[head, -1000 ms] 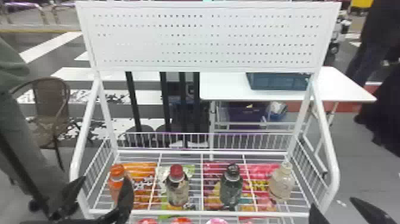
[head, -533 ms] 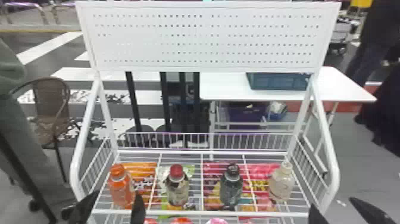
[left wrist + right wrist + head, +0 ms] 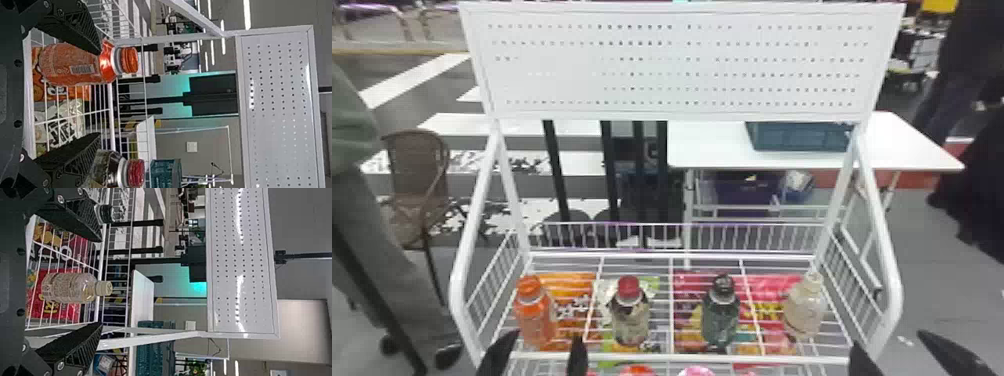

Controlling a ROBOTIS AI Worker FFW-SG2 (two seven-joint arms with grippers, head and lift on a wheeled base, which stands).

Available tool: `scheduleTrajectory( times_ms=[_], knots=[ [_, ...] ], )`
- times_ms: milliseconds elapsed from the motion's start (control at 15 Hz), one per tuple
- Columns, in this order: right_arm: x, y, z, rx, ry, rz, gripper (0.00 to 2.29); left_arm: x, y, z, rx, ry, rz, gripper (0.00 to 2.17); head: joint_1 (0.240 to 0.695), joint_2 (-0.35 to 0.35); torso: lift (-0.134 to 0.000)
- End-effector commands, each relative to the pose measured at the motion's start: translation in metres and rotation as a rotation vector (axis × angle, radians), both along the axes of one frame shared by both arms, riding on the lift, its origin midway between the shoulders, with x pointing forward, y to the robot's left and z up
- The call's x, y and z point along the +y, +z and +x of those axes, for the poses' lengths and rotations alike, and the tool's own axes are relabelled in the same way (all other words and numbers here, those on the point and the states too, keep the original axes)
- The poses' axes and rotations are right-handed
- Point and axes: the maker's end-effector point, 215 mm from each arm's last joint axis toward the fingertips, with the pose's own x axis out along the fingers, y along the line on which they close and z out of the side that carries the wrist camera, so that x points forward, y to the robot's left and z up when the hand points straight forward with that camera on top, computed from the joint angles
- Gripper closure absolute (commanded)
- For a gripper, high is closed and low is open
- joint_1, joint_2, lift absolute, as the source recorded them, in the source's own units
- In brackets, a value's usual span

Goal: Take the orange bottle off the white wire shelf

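At the head view's lower left, my left gripper (image 3: 539,352) stands open at the front rail of the white wire shelf (image 3: 652,356). The orange bottle (image 3: 534,320) is upright on the shelf's left end, just beyond those fingers. In the left wrist view the left gripper (image 3: 100,94) has its fingers wide apart, with the orange bottle (image 3: 72,64) between their lines, close to one finger and untouched as far as I can tell. My right gripper (image 3: 894,350) is parked open at the shelf's right front corner; in the right wrist view, the right gripper (image 3: 102,282) faces a pale bottle (image 3: 70,288).
A red-capped bottle (image 3: 630,315), a dark bottle (image 3: 721,315) and the pale bottle stand in a row to the right. Colourful packets (image 3: 577,300) lie beneath the wires. The shelf's side rails slope up to a perforated board (image 3: 677,65). Behind is a white table (image 3: 712,150).
My left gripper has shifted right and slightly down in the head view, from left of the orange bottle to in front of it. The right gripper has kept still.
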Motion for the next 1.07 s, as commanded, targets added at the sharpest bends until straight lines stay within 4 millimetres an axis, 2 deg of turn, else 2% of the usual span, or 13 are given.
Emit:
scheduleTrajectory(
  times_ms=[0, 133, 267, 533, 800, 1000],
  knots=[
    [0.000, 0.000, 0.000, 0.002, 0.000, 0.000, 0.14, 0.006, -0.014, 0.010, 0.005, 0.015, -0.002, 0.18, 0.499, 0.000, 0.000],
    [0.000, 0.000, 0.000, -0.002, -0.001, 0.000, 0.14, 0.012, -0.026, 0.018, 0.019, 0.025, 0.008, 0.19, 0.499, 0.000, 0.000],
    [0.001, 0.001, 0.000, -0.003, 0.001, -0.001, 0.14, 0.021, -0.028, 0.025, 0.007, 0.042, -0.001, 0.19, 0.499, 0.000, 0.000],
    [0.002, 0.001, 0.000, -0.002, 0.003, 0.000, 0.14, 0.042, -0.052, 0.044, 0.044, 0.074, 0.006, 0.19, 0.499, 0.000, 0.000],
    [0.009, -0.001, 0.000, 0.000, 0.011, -0.004, 0.14, 0.054, -0.053, 0.065, 0.044, 0.094, -0.010, 0.19, 0.499, 0.000, 0.000],
    [0.007, -0.002, 0.000, 0.001, 0.008, -0.005, 0.14, 0.057, -0.045, 0.076, 0.031, 0.096, -0.025, 0.19, 0.499, 0.000, 0.000]
  ],
)
